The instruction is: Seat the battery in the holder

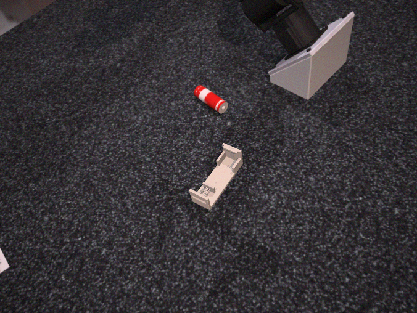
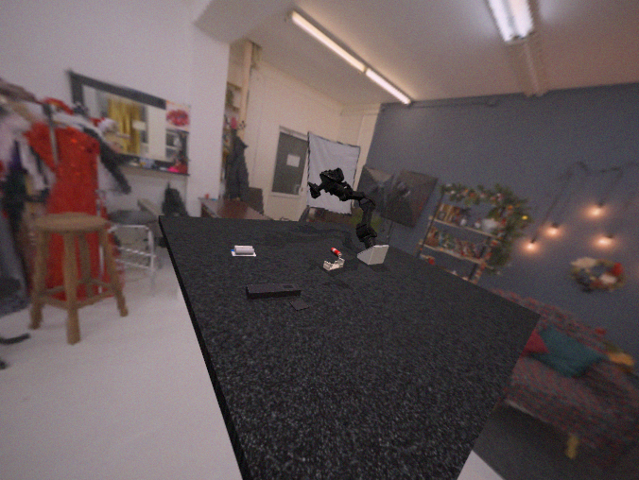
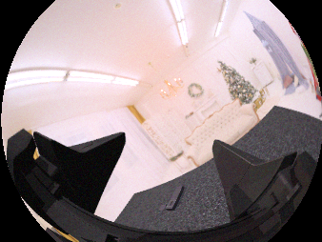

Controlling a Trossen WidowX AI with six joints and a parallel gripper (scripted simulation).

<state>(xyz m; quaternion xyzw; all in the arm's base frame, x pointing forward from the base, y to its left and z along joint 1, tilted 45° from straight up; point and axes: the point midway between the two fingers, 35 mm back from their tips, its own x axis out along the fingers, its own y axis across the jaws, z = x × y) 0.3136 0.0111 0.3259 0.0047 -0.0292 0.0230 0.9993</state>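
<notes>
Two task pieces lie apart on the speckled dark table: the glossy red-and-white cylindrical battery, on its side, and nearer the camera the beige open-topped holder, coil spring at its near end. Only the exterior view shows my whole raised black arm. The wrist view shows my gripper, spread wide, holding nothing.

Top view looks steeply down, close to the table; exterior views it obliquely from afar; wrist faces outward between the hand fingers.
</notes>
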